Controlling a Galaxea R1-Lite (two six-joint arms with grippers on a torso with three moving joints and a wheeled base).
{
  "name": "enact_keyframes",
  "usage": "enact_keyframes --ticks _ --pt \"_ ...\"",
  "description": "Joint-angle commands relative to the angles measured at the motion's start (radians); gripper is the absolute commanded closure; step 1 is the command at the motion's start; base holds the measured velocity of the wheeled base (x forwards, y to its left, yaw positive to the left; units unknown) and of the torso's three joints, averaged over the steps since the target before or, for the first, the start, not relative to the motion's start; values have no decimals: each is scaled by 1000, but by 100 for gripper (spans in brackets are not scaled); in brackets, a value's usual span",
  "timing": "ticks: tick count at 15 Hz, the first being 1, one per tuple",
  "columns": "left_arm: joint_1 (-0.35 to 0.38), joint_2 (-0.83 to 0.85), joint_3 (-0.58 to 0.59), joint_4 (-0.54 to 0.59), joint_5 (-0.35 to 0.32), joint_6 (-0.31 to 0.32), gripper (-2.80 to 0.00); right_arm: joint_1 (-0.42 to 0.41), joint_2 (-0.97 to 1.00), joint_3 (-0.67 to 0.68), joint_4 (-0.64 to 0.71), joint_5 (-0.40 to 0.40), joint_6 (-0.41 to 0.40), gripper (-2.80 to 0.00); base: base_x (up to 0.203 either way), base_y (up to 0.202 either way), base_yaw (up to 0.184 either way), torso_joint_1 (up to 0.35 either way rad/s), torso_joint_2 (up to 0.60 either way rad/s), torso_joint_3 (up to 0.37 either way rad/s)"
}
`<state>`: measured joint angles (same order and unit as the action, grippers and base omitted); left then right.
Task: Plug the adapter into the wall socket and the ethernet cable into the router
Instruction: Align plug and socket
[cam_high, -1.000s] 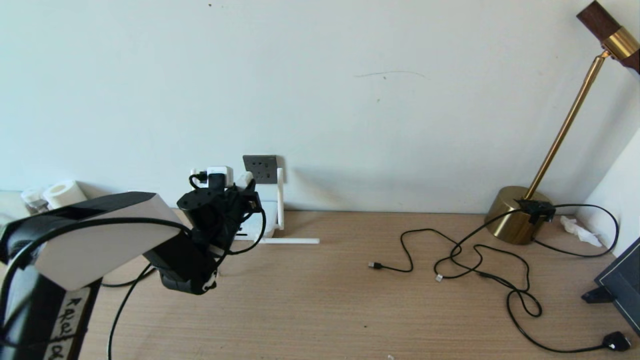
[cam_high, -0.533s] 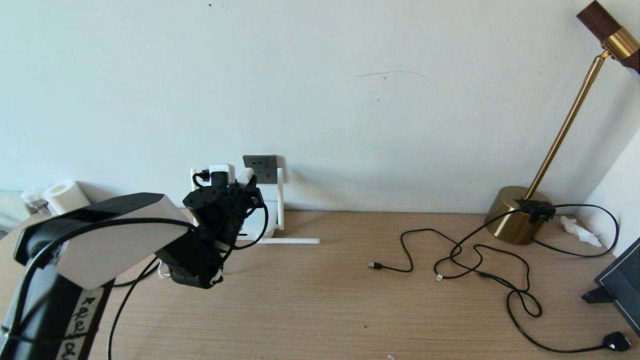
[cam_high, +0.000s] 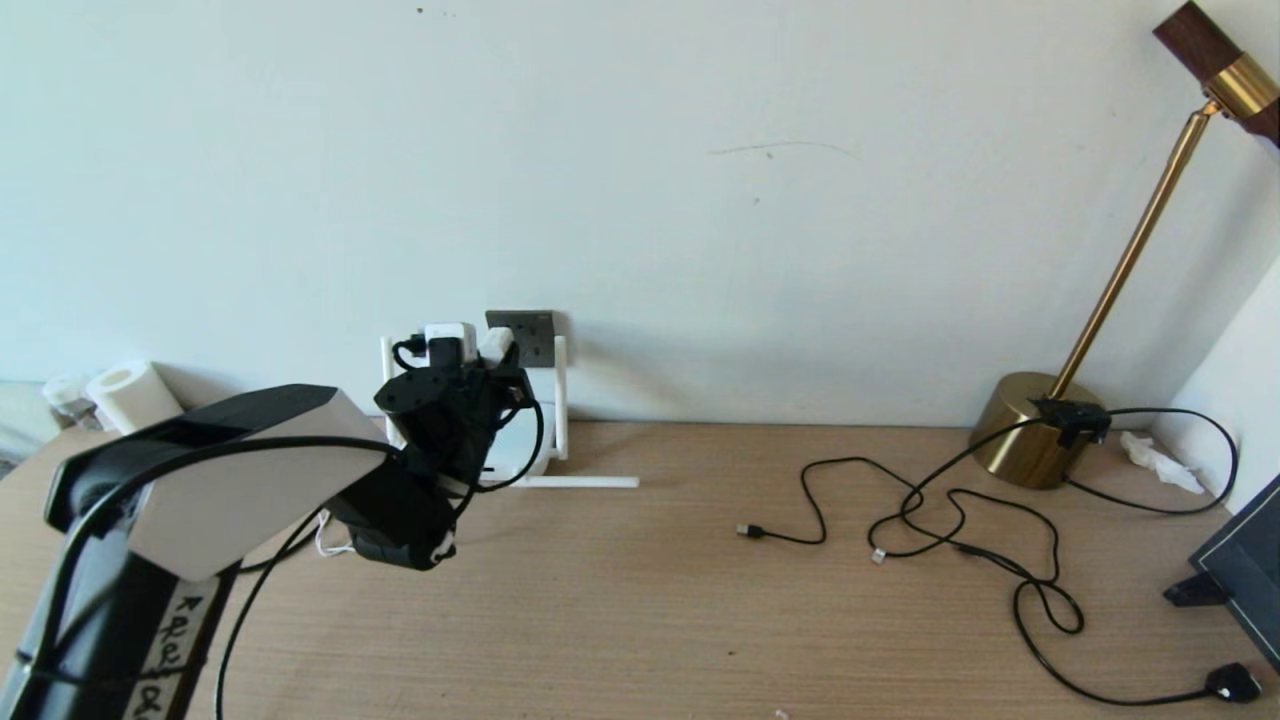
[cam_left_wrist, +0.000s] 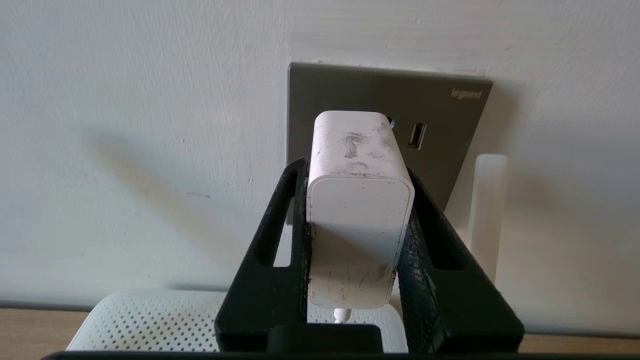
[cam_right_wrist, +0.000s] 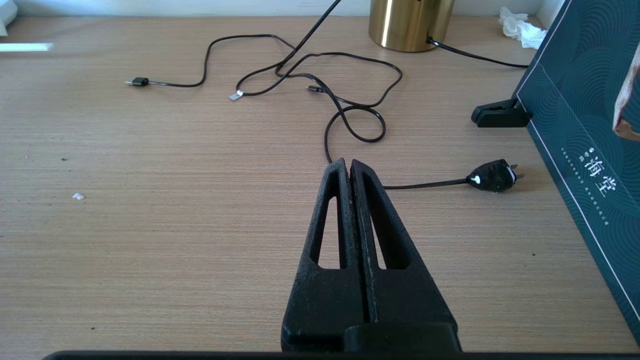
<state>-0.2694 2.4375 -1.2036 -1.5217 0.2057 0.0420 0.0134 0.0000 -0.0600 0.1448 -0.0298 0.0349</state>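
Note:
The white adapter (cam_left_wrist: 357, 210) sits between the fingers of my left gripper (cam_left_wrist: 355, 167), which is shut on its two sides. Its front end is still short of the dark grey wall socket (cam_left_wrist: 440, 120); the pins are hidden behind the block. In the head view my left gripper (cam_high: 497, 360) holds the adapter (cam_high: 494, 347) near the socket (cam_high: 525, 338). The white router (cam_left_wrist: 150, 320) lies right below. My right gripper (cam_right_wrist: 348, 162) is shut and empty above the table. A black cable (cam_high: 250, 567) lies under my left arm; I cannot tell whether it is the ethernet cable.
Router antennas (cam_high: 560, 400) stand beside the socket. Thin black cables (cam_high: 960, 530) sprawl over the right of the table, ending in a black mains plug (cam_high: 1232, 682). A brass lamp (cam_high: 1030, 430) stands at the back right, and a dark box (cam_right_wrist: 580, 150) at the right edge.
My left gripper has carried the adapter up and to the right, closer to the wall socket. The right gripper has not moved.

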Motion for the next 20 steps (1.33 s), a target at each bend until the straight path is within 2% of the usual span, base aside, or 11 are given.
enact_keyframes --ticks 1,12,20 --pt "-1 18 -24 -8 3 1 0 0 0 0 1 1 0 0 0 0 0 0 0 0" --pt "-17 37 -47 -8 0 1 0 0 2 0 1 0 0 0 0 0 0 0 0 0" --pt "-41 28 -14 -8 0 2 0 0 1 0 1 0 0 0 0 0 0 0 0 0"
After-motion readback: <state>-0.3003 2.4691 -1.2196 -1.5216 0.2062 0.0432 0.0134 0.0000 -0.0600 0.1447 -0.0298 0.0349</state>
